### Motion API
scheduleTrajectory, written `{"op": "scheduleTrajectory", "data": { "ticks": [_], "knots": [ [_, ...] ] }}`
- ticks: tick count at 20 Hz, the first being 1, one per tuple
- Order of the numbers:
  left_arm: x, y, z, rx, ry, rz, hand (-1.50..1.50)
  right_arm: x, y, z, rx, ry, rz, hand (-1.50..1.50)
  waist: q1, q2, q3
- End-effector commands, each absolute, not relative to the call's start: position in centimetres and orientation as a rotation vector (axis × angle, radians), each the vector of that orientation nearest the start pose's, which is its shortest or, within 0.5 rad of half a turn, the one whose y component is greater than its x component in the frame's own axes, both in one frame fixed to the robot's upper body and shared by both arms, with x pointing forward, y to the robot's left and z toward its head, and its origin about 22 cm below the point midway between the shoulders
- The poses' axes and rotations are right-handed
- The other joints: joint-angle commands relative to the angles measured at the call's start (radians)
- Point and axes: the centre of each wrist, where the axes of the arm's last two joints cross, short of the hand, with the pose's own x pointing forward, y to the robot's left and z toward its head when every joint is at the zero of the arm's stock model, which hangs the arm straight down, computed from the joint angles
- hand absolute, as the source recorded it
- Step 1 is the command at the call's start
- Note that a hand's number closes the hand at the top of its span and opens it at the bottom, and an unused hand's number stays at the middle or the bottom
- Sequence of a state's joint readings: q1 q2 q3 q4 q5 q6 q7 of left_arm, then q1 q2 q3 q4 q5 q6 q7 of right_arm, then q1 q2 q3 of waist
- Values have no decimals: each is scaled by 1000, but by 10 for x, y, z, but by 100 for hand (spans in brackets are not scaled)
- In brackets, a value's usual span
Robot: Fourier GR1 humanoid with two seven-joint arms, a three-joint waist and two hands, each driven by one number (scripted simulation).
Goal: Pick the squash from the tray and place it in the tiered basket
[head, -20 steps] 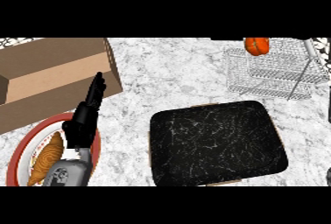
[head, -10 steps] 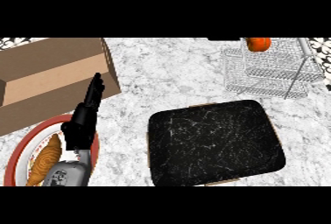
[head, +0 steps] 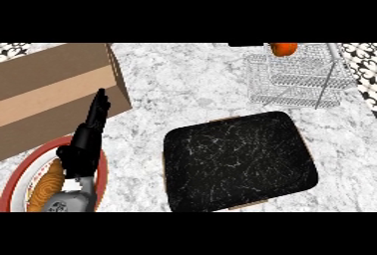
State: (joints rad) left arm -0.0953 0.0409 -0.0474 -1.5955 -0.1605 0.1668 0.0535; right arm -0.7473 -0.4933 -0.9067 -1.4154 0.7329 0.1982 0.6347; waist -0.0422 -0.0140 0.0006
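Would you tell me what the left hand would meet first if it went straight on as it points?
Probably the brown cardboard box: the black left hand has straight fingers aimed at its right end, though depth is unclear from the head view.

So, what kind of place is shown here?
Probably a kitchen: there is a marble counter, a wire tiered basket standing on it, and a red plate at the lower left.

A single head view looks steeply down at the table [head: 177, 84] — near, with the tray [head: 239, 162] filling the frame's lower right.
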Motion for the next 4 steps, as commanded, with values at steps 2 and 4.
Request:
{"op": "scheduleTrajectory", "data": {
  "ticks": [2,4],
  "knots": [
    [263,218,29,245,-1649,-54,0,201,-496,236,-1060,-1257,-399,-150,-18,-1,1],
    [262,214,30,238,-1649,-57,0,171,-501,224,-1030,-1267,-373,-150,-14,0,0]
  ]
}}
